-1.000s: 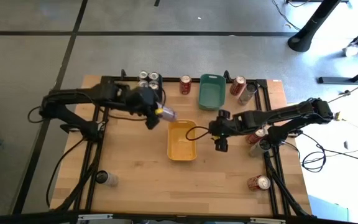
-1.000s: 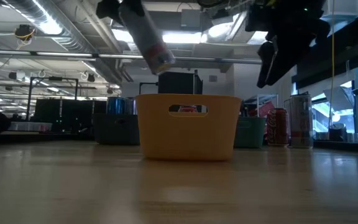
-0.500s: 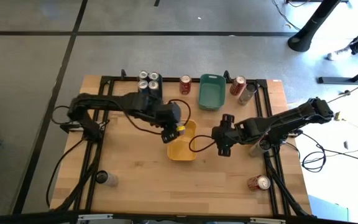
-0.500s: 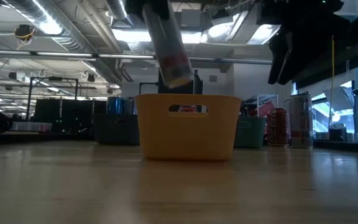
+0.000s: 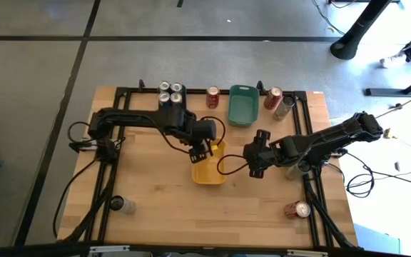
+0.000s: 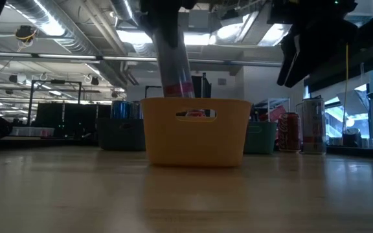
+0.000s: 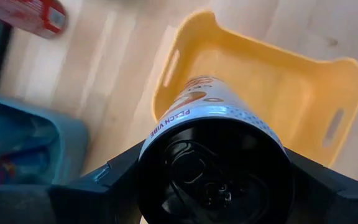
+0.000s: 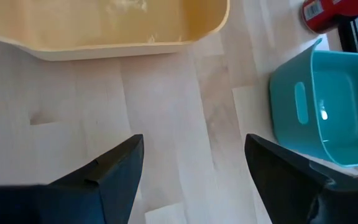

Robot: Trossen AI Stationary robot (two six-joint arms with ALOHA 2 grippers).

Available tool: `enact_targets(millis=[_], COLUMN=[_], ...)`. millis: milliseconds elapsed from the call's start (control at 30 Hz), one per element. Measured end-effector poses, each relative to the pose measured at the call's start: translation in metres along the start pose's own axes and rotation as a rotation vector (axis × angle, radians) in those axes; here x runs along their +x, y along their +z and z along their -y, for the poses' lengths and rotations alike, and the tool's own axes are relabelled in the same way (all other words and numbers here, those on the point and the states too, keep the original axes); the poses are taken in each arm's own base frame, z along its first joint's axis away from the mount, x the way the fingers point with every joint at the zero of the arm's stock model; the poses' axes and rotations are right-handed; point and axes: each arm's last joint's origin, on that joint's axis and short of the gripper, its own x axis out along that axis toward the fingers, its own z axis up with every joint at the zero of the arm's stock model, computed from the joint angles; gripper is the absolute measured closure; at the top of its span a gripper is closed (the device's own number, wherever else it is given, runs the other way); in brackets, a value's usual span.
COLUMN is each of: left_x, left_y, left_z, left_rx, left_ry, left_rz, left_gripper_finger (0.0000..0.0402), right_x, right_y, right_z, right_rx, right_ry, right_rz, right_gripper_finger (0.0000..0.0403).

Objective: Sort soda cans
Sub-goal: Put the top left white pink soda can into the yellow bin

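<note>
The left pincer (image 5: pixel 203 149) clamps a slim silver-grey metal soda can (image 7: pixel 213 146) with a peach label, held tilted over the 10 o'clock corner of the yellow rectangular plastic bin (image 5: pixel 209 164) at mid-desk. A good drop probably means lowering inside the rim before letting go. The right pincer (image 8: pixel 191 165) waits spread at the bin's 3 o'clock.

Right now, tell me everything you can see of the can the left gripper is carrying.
The can is a slim pale can with a dark top and pull tab, orange artwork and the words "PEACH VIBE" near its rim. It is clamped between the fingers of the left gripper, near upright with a slight tilt, base down. It hangs over the yellow bin, its lower end at about rim height in the low view. Only the fingers visibly touch it.
</note>
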Motion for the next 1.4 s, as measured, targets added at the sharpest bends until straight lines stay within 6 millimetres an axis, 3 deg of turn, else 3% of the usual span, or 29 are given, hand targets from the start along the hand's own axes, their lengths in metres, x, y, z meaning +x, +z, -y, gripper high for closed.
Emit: enact_targets(millis=[567, 700, 900, 1233, 1400], left_x=[0.056, 0.065, 0.071, 0.072, 0.071], left_y=[0.017, 0.016, 0.013, 0.016, 0.015], left_z=[-0.011, -0.016, -0.018, -0.017, -0.017], left_rx=[0.018, 0.009, 0.011, 0.024, 0.024], left_ry=[-0.037, -0.03, -0.026, -0.035, -0.034], left_rz=[-0.132, -0.145, -0.167, -0.139, -0.141], left_gripper_finger=[0.0141, 0.0141, 0.0141, 0.014, 0.0111], right_x=[0.0, 0.008, 0.02, 0.02, 0.02], right_y=[0.001, -0.004, -0.013, -0.011, -0.011], right_z=[0.0, -0.002, -0.004, -0.005, -0.005], right_rx=[0.002, 0.006, 0.002, 0.006, 0.006], right_ry=[-0.023, -0.02, -0.022, -0.015, -0.015], right_rz=[0.017, 0.025, 0.015, 0.038, 0.039], right_gripper_finger=[0.0123, 0.0123, 0.0123, 0.0123, 0.0123])
